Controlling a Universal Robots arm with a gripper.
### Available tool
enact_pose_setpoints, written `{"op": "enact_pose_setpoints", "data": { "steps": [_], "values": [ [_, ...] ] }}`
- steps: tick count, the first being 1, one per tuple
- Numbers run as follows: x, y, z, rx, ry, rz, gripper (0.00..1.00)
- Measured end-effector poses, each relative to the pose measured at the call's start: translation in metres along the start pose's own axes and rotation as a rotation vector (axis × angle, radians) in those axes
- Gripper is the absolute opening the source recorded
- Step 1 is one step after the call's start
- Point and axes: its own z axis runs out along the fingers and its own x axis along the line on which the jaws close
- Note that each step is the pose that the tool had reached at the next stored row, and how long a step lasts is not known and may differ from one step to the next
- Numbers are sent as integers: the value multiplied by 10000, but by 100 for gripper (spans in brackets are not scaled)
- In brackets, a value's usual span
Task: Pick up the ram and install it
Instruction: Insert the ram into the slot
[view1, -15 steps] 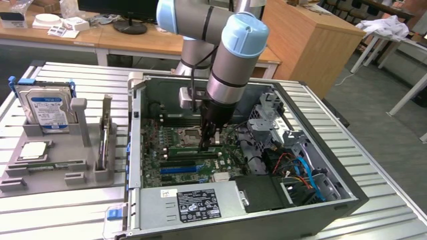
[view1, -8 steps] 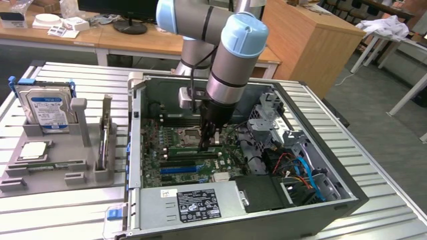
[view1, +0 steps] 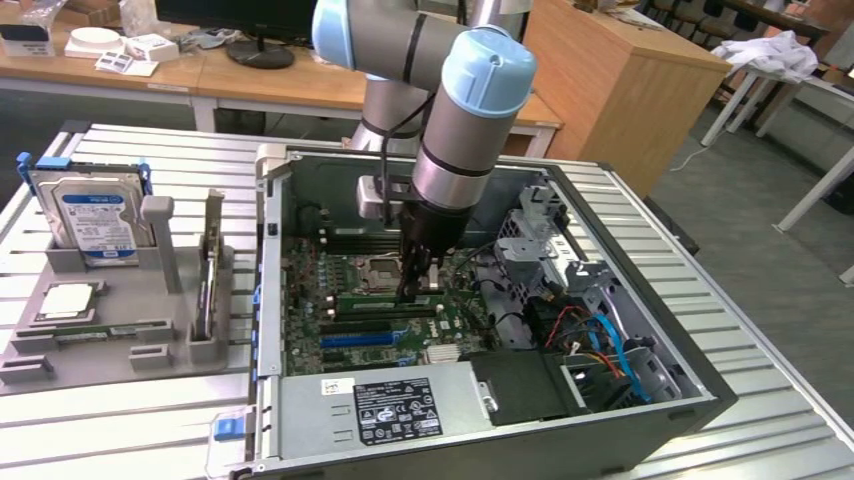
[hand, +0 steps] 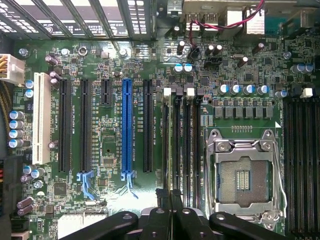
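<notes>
Slatted metal workbench (view1: 767, 345), office desks behind. Open dark-grey PC case (view1: 681, 395) lies on side so green motherboard (view1: 334, 300) faces up for top-down reach. Black two-finger gripper (view1: 423, 290) hangs low over black memory slots (hand: 177, 140) beside CPU socket (hand: 245, 175), fingers pressed together, thin green memory stick between. Ram, thin green stick (view1: 94, 329), stands on edge at memory slot inside case, pinched by gripper.

Ram (view1: 102, 330): one long, narrow, thin stick, greenish with pale label patches. Sits lengthwise and level in the gripper, at the memory slot beside the CPU socket. Inside the computer case (view1: 274, 300), at the memory slots. It stands on edge.
</notes>
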Motion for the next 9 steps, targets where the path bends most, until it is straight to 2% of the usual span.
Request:
{"op": "enact_pose_setpoints", "data": {
  "steps": [9],
  "values": [
    [-1, -8, 2, 1, 0, 0, 12]
  ]
}}
